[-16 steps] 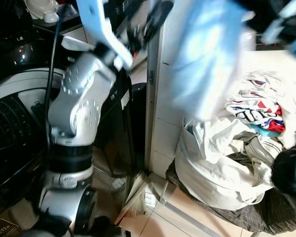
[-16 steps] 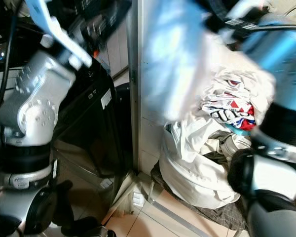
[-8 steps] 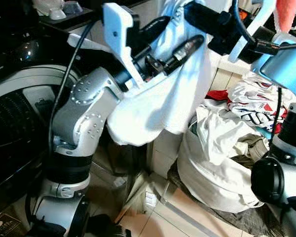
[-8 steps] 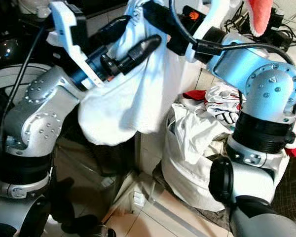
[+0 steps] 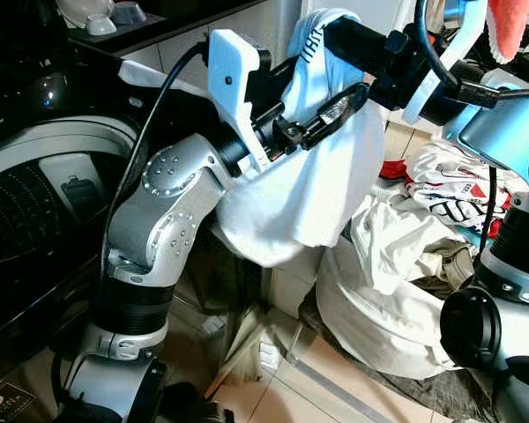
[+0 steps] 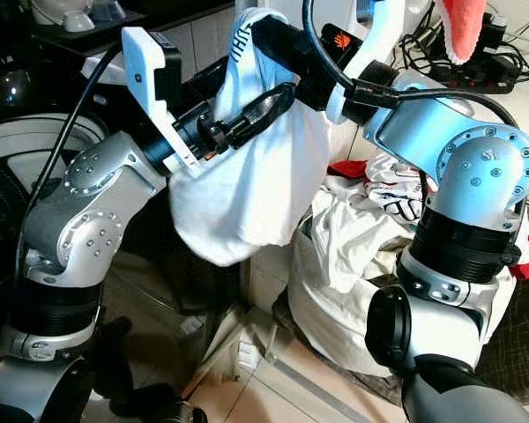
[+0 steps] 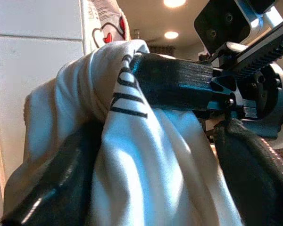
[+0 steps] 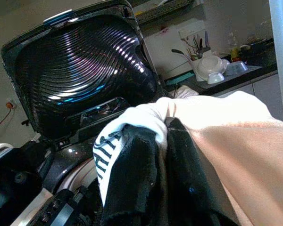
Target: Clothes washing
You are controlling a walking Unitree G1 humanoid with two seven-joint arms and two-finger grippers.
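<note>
R gripper (image 6: 247, 31) is clamped on the white shirt (image 6: 247, 176), top middle. L gripper (image 5: 331, 110) open around it, now farther from the washer (image 5: 35, 203) at left.

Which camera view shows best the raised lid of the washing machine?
The right wrist view: the dark ribbed lid stands open there, whole, behind the white garment held in the right gripper. The eye views show the machine's body, not the lid.
</note>
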